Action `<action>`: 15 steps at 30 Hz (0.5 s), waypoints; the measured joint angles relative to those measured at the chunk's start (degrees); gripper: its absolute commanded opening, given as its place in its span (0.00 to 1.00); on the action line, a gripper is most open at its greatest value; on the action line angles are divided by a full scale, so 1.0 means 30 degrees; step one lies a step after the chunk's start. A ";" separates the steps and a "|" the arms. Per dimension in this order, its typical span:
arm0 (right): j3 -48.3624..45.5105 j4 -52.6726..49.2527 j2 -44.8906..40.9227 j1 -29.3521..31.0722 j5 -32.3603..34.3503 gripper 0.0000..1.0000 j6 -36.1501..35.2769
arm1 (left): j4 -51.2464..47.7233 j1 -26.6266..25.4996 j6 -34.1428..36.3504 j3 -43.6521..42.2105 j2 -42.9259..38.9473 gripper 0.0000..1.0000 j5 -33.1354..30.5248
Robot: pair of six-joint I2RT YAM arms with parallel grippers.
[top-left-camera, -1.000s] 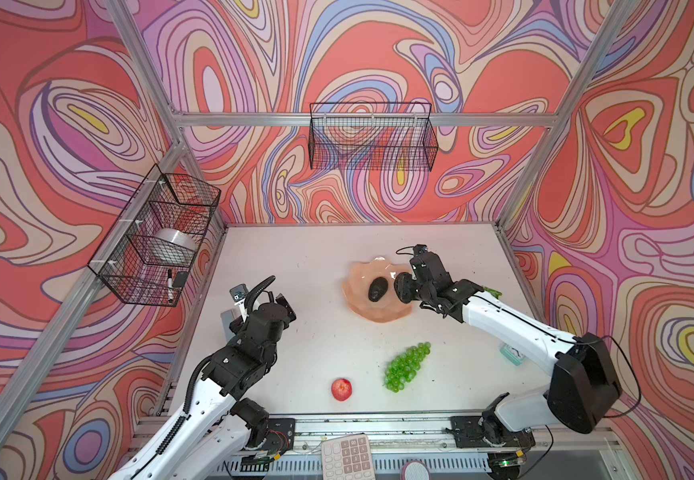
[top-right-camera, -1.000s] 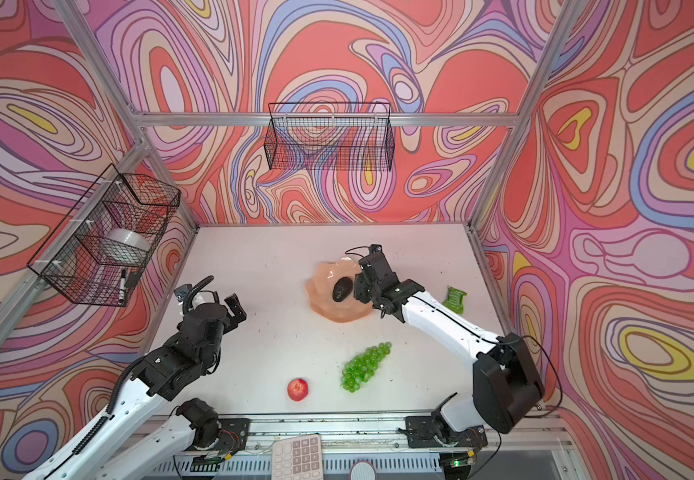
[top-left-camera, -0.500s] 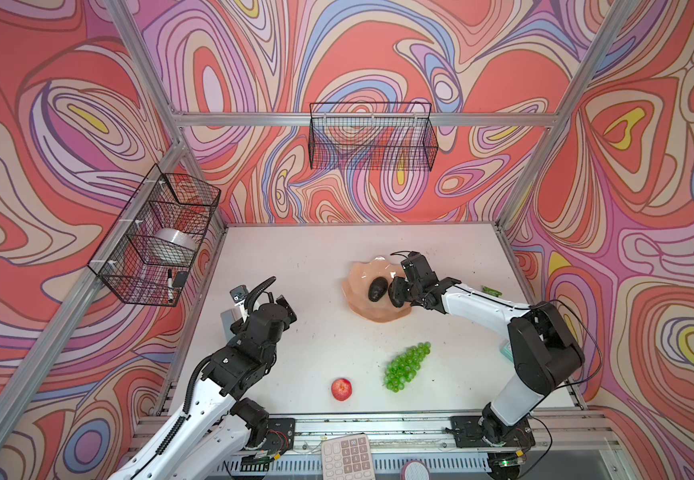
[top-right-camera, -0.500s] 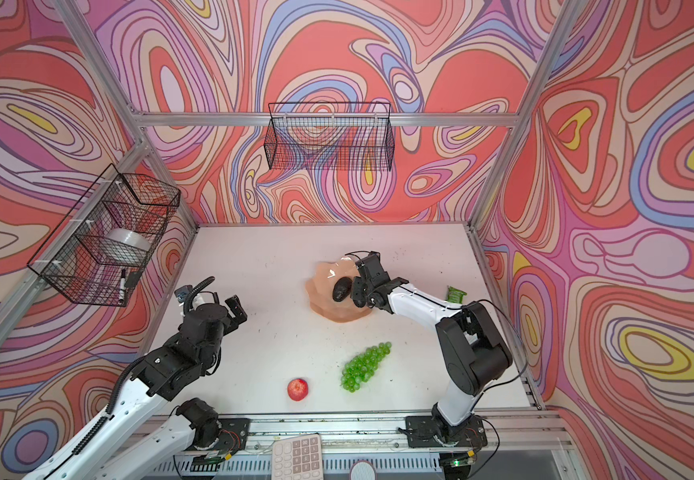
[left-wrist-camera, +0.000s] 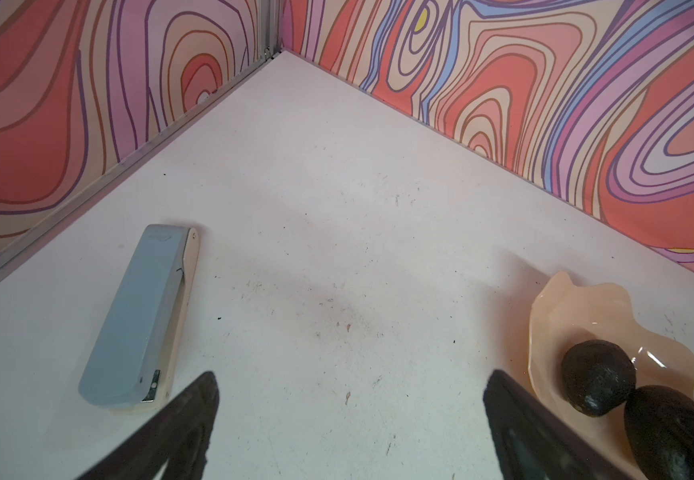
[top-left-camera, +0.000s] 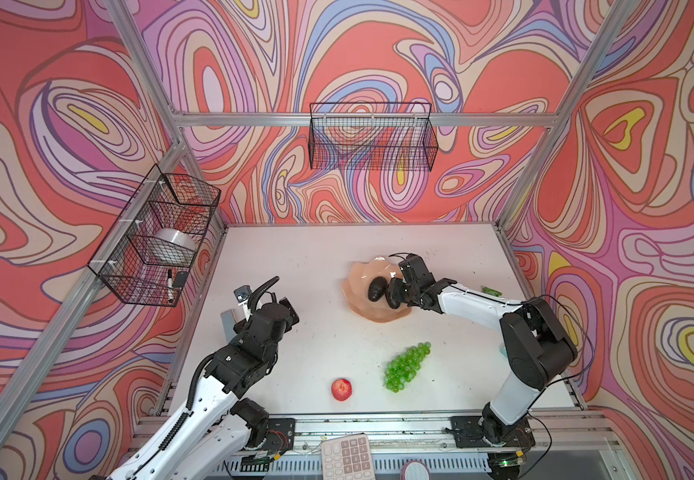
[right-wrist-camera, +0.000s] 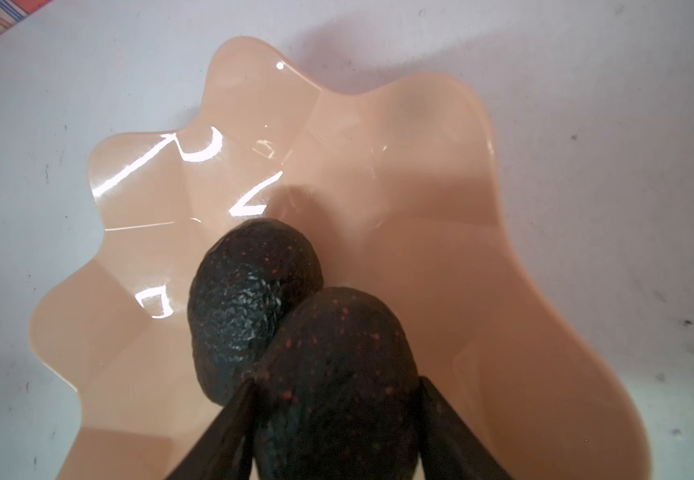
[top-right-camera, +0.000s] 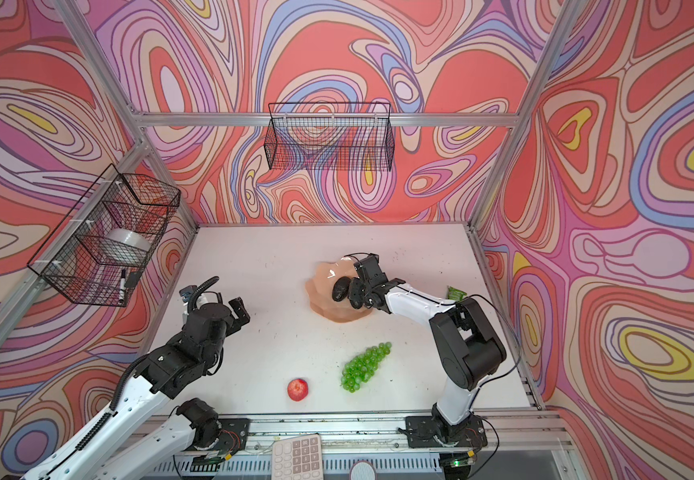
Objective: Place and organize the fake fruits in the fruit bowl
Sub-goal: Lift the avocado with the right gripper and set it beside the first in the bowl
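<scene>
right gripper (right-wrist-camera: pixel 337 380) jaws straddle a dark pear-shaped avocado (right-wrist-camera: pixel 332 332), set in the glossy peach scalloped bowl (right-wrist-camera: pixel 378 187) against its twin avocado (right-wrist-camera: pixel 249 291), probably so neither rolls; clamped or loose, can't tell. left gripper (left-wrist-camera: pixel 351 376) jaws spread, empty

Both top views look down on the counter (top-left-camera: pixel 295 257) from above its front edge. The left wrist view faces its far left corner; the right wrist view sits close over the fruit bowl (right-wrist-camera: pixel 378 166).
</scene>
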 measured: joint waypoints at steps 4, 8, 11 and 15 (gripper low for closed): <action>0.0000 0.0073 -0.0022 0.0000 0.0007 0.72 0.0007 | -0.0452 0.0000 -0.0204 0.0000 0.0015 0.99 0.0750; 0.0007 0.0058 -0.0255 0.0000 0.0131 0.75 -0.0109 | -0.1537 0.0000 -0.0503 0.0182 0.0058 0.95 0.2033; 0.0007 0.0036 -0.0809 0.0000 0.0430 0.78 -0.0291 | -0.2565 0.0000 -0.0561 0.0444 0.0073 0.90 0.3679; 0.0022 0.0051 -0.2302 0.0000 0.0933 0.83 -0.0780 | -0.3643 -0.0066 -0.0707 0.0474 0.0109 0.84 0.6790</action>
